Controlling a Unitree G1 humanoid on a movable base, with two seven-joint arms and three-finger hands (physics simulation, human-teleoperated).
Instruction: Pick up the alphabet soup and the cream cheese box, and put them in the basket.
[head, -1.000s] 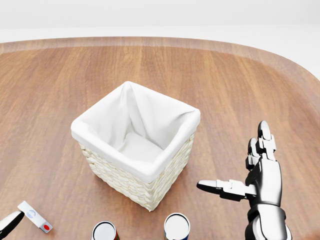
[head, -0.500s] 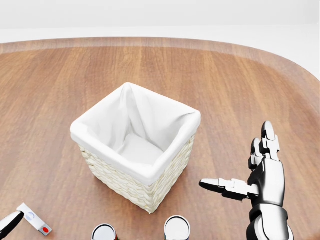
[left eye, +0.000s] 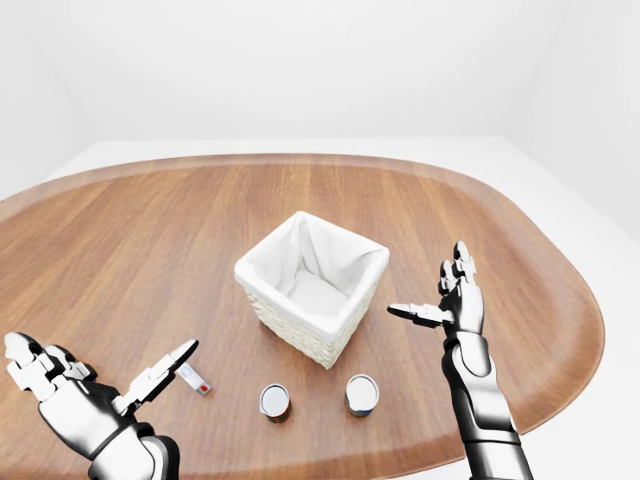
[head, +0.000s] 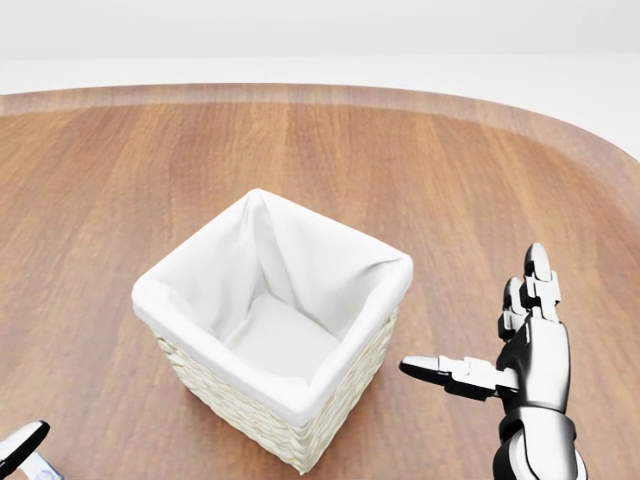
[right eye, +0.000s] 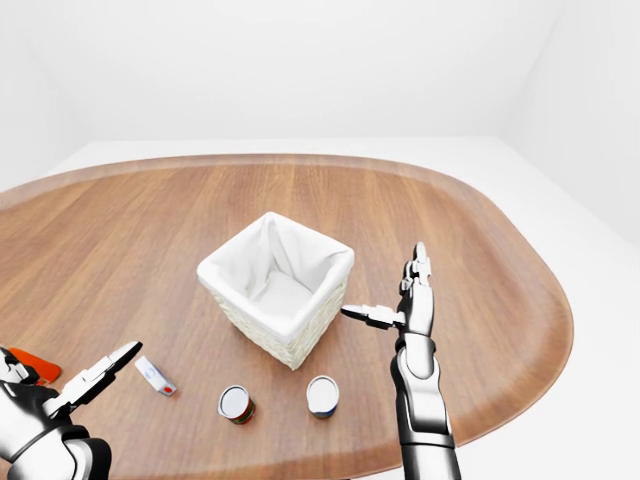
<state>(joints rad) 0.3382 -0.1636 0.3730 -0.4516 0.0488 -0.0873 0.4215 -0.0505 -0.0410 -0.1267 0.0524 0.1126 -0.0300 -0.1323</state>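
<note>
Hovering with both hands empty, you haven't grasped anything: right robot hand (left eye: 447, 304) spread beside the basket (left eye: 312, 286), left robot hand (left eye: 75, 396) spread too. Reach next for the nearer-side alphabet soup (right eye: 235, 404), cream cheese box (right eye: 156, 375) left.

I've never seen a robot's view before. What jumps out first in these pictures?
A white-lined wicker basket stands empty mid-table on the wooden table. Two white-and-black robot hands flank it with fingers spread: the right robot hand beside the basket, the left robot hand at the left-eye view's bottom left. Two small cans stand below the basket.
</note>
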